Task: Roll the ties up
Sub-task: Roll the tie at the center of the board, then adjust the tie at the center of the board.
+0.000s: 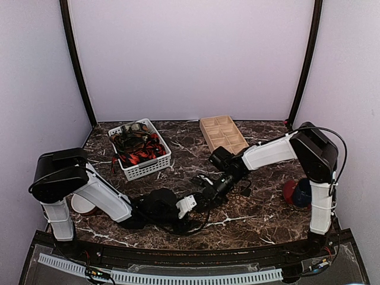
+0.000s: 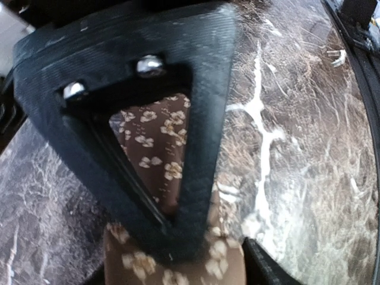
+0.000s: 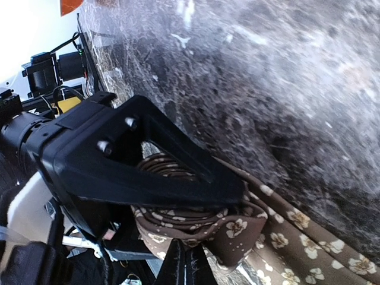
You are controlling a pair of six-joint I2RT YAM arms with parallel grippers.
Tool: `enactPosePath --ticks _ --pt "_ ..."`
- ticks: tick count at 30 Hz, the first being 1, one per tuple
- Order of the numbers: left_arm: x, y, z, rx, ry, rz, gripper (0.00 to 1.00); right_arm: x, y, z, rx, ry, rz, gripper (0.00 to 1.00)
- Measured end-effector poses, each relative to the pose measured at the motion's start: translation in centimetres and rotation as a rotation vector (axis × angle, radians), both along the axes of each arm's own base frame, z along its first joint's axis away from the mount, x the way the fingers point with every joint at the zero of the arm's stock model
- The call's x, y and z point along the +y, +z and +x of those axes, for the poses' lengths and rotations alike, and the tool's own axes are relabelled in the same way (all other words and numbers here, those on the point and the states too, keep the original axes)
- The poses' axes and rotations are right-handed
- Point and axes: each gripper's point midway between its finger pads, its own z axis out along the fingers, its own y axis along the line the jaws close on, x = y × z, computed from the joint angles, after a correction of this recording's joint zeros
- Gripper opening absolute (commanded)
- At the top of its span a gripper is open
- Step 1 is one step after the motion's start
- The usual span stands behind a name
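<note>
one brown tie (image 2: 153,142) with small pale flowers is the thing i work on. it lies near the front middle of the table (image 1: 261,217), right where my two arms meet. part of it is wound up into a rolled part (image 3: 178,222). the flat tail (image 3: 285,240) runs away from the roll along the table, toward the low right corner of my right wrist view. my left gripper (image 2: 217,249) is closest. its fingers (image 2: 119,113) stand apart with the tie between them, but i cannot tell if they press on it or have let go. my right gripper (image 3: 181,258) is squeezed tight, and its tips sit just beside the roll. i cannot tell if a bit of cloth is nipped in them. i think the next turn has to go along the tail, so the roll must stay square to that long strip or it will wind up crooked. the front edge of the table is near behind my grippers, so there is little room that way. the white basket (image 1: 147,173) with the other ties (image 1: 139,153) and the wooden tray (image 1: 221,132) sit well apart at the back, with bare table in between.
</note>
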Motion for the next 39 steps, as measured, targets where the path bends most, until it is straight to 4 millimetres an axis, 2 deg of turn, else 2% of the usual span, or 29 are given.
enactPosePath --ticks 10,14,17,19,23,25,26,29,31,33,36,39 --pt "0.3 0.2 -0.1 -0.024 -0.018 0.02 0.7 -3.0 -2.4 1.1 0.032 -0.076 -0.064 0.0" --pt "0.0 0.1 0.1 -0.025 -0.015 0.014 0.66 -3.3 -2.6 1.3 0.039 -0.086 -0.073 0.0" --pt "-1.1 0.2 0.6 -0.033 -0.013 -0.001 0.64 -3.3 -2.7 1.3 0.042 -0.088 -0.075 0.0" --pt "-1.8 0.2 0.9 -0.037 -0.012 -0.011 0.56 -3.3 -2.7 1.3 0.044 -0.09 -0.076 0.0" --pt "-2.3 0.2 1.4 -0.045 0.001 -0.02 0.34 -3.3 -2.7 1.2 0.049 -0.094 -0.08 0.0" --pt "-2.4 0.2 1.3 -0.046 -0.004 -0.023 0.28 -3.3 -2.7 1.3 0.05 -0.095 -0.082 0.0" --pt "-2.4 0.2 1.2 -0.048 -0.008 -0.022 0.27 -3.4 -2.7 1.3 0.051 -0.096 -0.083 0.03" --pt "-2.2 0.1 1.1 -0.051 -0.013 -0.023 0.25 -3.7 -2.5 1.6 0.042 -0.107 -0.093 0.22" --pt "-2.0 0.1 1.0 -0.052 -0.014 -0.025 0.24 -4.0 -2.0 2.3 0.014 -0.126 -0.096 0.3" --pt "-1.5 0.1 0.8 -0.051 -0.016 -0.023 0.24 -4.5 -1.3 3.3 -0.01 -0.159 -0.096 0.35" --pt "-1.1 0.1 0.5 -0.055 -0.023 -0.02 0.23 -6.2 0.5 6.1 -0.068 -0.246 -0.087 0.4" --pt "-1.1 0.0 0.5 -0.06 -0.031 -0.017 0.23 -8.3 1.1 8.8 -0.113 -0.328 -0.113 0.42"
